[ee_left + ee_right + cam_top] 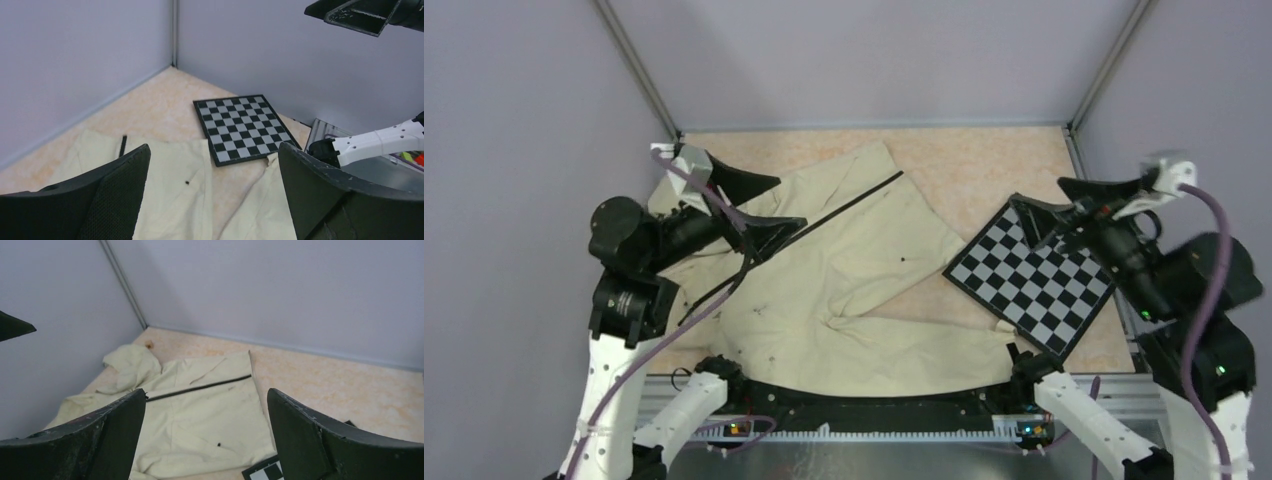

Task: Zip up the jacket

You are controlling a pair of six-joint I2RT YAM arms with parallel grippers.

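The cream jacket lies spread and wrinkled on the tabletop, its black zipper running diagonally from the far hem toward the near left. My left gripper hangs open above the jacket's left part, over the zipper line, holding nothing. In the left wrist view its gripper frames the jacket and a dark snap. My right gripper is open and raised over the checkerboard's far corner. The right wrist view shows that gripper empty, with the jacket and zipper well below.
A black-and-white checkerboard lies to the right of the jacket, touching its sleeve end. Grey walls with metal corner posts enclose the table. A metal rail with both arm bases runs along the near edge.
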